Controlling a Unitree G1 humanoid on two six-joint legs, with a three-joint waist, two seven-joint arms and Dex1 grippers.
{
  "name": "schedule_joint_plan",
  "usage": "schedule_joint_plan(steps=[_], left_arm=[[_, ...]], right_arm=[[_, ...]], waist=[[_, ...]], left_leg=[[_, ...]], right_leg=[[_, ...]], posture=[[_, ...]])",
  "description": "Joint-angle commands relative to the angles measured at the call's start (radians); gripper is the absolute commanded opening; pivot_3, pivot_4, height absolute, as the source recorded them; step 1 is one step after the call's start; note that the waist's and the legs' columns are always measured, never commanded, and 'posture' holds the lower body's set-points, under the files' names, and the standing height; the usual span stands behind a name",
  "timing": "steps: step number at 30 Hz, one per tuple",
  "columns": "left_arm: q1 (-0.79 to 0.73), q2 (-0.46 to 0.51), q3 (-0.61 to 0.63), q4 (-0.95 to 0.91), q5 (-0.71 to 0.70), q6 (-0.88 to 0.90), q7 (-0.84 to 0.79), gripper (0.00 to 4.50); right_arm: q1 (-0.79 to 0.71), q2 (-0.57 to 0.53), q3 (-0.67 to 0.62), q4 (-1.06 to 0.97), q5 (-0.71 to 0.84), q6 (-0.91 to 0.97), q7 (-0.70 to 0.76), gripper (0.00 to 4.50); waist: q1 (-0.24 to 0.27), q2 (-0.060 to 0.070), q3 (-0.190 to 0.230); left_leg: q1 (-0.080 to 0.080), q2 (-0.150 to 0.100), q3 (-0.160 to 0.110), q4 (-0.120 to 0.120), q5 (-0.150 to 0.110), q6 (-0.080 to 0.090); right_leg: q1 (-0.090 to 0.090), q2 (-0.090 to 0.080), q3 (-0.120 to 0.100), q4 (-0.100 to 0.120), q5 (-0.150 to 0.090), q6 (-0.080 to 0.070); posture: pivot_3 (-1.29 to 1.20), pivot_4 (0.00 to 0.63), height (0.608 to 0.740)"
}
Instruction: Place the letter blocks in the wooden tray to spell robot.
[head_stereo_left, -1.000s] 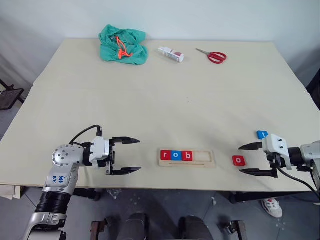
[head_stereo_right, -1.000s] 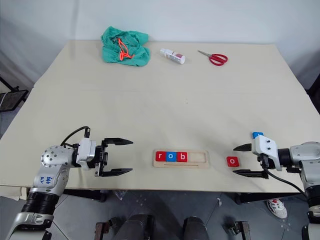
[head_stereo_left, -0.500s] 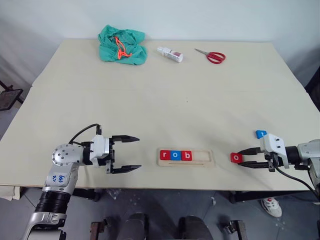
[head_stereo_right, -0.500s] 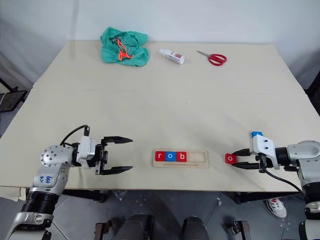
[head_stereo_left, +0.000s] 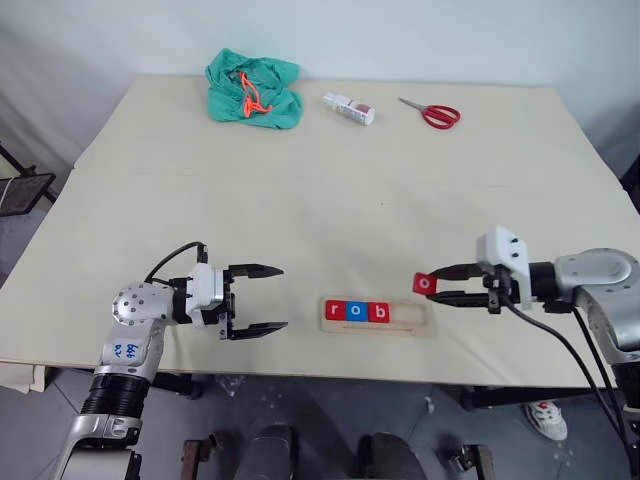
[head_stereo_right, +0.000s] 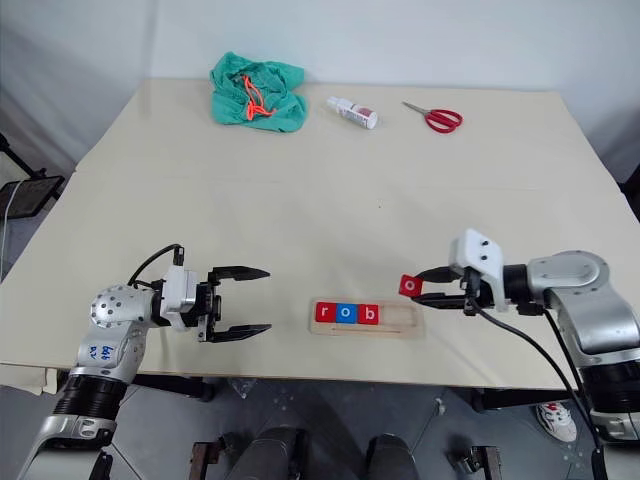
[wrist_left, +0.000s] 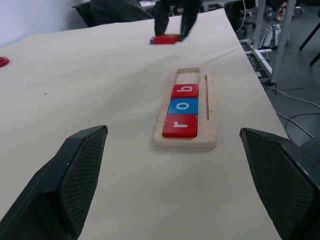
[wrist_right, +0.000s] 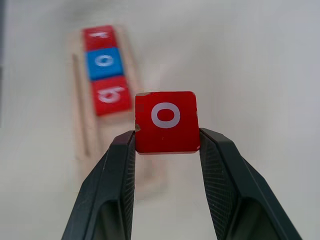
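Down in the tray (head_stereo_left: 412, 326) r, o, b (head_stereo_left: 356, 311) already sit, the right gripper (head_stereo_left: 432, 288) pinches the red o (head_stereo_left: 425, 284) just above its empty end, the left gripper (head_stereo_left: 262, 299) hangs wide open and empty, t unplaced.

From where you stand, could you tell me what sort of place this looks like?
Probably a robot lab or workshop: a large bare worktable, a plain wall behind it, and test props such as the wooden tray and scissors.
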Motion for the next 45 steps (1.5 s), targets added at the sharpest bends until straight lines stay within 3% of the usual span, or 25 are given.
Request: schedule_joint_plan(steps=[1, 20, 29, 36, 40, 45], left_arm=[[-0.015, -0.001, 0.001, 0.004, 0.002, -0.023, -0.002, 4.50], [0.022, -0.002, 0.005, -0.033, 0.006, -0.027, 0.026, 4.50], [0.019, -0.006, 0.002, -0.026, 0.007, -0.032, 0.030, 4.50], [-0.002, -0.017, -0.004, -0.001, 0.012, -0.039, 0.030, 4.50], [-0.012, -0.023, -0.008, 0.013, 0.015, -0.045, 0.028, 4.50], [-0.027, -0.031, -0.012, 0.034, 0.016, -0.054, 0.024, 4.50]], right_arm=[[0.004, -0.008, 0.025, -0.033, -0.015, -0.006, 0.013, 1.45], [-0.051, 0.049, 0.120, 0.079, -0.110, -0.102, 0.023, 1.45], [-0.053, 0.059, 0.078, 0.032, -0.085, -0.093, -0.007, 4.47], [-0.023, 0.002, -0.016, 0.001, -0.057, -0.040, -0.036, 4.47], [0.031, -0.028, -0.061, -0.059, -0.017, -0.003, -0.027, 3.52], [0.076, -0.050, -0.071, -0.139, -0.012, 0.067, -0.061, 1.79]], waist=[[0.000, 0.000, 0.000], [-0.002, 0.000, 0.000], [-0.003, 0.000, 0.000], [0.000, 0.000, 0.000], [0.000, 0.000, 0.000], [-0.004, 0.000, 0.000]], left_leg=[[0.000, 0.000, 0.000, 0.000, 0.000, 0.000], [0.000, 0.000, 0.000, 0.000, 0.000, 0.000], [0.000, 0.000, 0.000, 0.000, 0.000, 0.000], [0.000, 0.000, 0.000, 0.000, 0.000, 0.000], [0.000, 0.000, 0.000, 0.000, 0.000, 0.000], [0.000, 0.001, 0.001, 0.000, 0.000, 0.000]], right_leg=[[0.000, 0.000, 0.000, 0.000, 0.000, 0.000], [0.000, 0.000, 0.000, 0.000, 0.000, 0.000], [0.000, 0.000, 0.000, 0.000, 0.000, 0.000], [0.000, 0.000, 0.000, 0.000, 0.000, 0.000], [0.000, 0.000, 0.000, 0.000, 0.000, 0.000], [0.000, 0.001, 0.000, 0.000, 0.000, 0.000]], posture=[[0.00, 0.150, 0.740], [0.00, 0.150, 0.740], [0.00, 0.150, 0.740], [0.00, 0.150, 0.740], [0.00, 0.150, 0.740], [0.00, 0.150, 0.740]])
